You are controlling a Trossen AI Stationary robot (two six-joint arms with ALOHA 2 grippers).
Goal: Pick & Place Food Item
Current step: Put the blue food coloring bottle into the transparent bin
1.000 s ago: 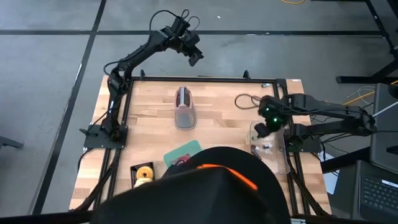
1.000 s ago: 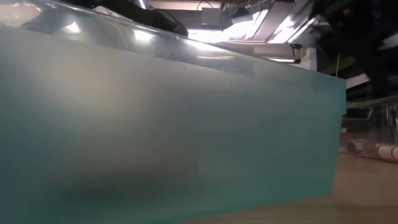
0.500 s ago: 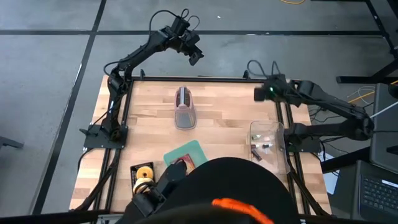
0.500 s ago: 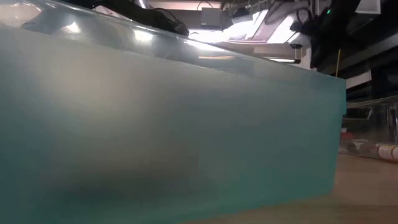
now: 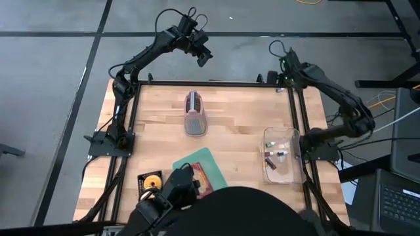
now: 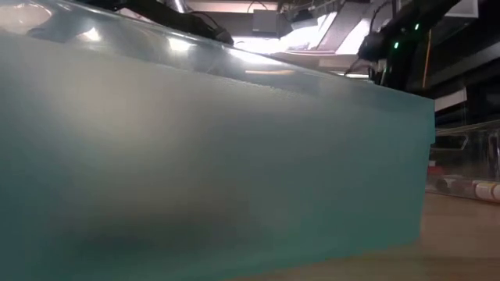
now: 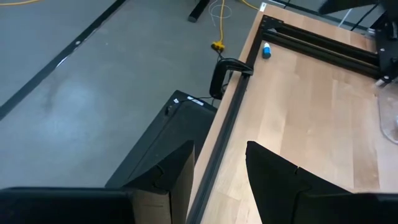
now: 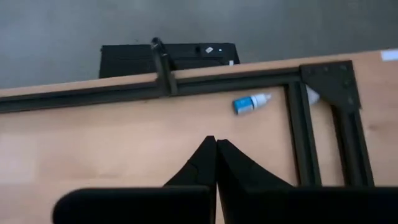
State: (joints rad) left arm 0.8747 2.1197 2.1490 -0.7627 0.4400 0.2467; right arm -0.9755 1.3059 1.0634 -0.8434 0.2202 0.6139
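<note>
A teal board (image 5: 189, 161) lies near the table's front edge. A reddish-brown food item (image 5: 205, 179) rests on it, and a black robot arm is beside it. In the low view the teal surface (image 6: 195, 156) fills most of the picture. My right gripper (image 5: 282, 73) (image 8: 216, 142) is shut and empty, raised over the table's far right corner. My left gripper (image 5: 205, 59) (image 7: 217, 148) hangs open and empty beyond the far edge.
A grey slotted appliance (image 5: 195, 113) stands at the middle far part of the table. At the right edge is a clear bin (image 5: 295, 167) holding small items. A black tray with a yellow ring (image 5: 151, 183) sits at front left. A small blue-capped bottle (image 8: 250, 102) lies by the far frame rail.
My right gripper has moved from over the clear bin toward the table's far edge, ending above the far right corner. The person at the near edge has drawn the head back, and a black robot arm now shows beside the teal board.
</note>
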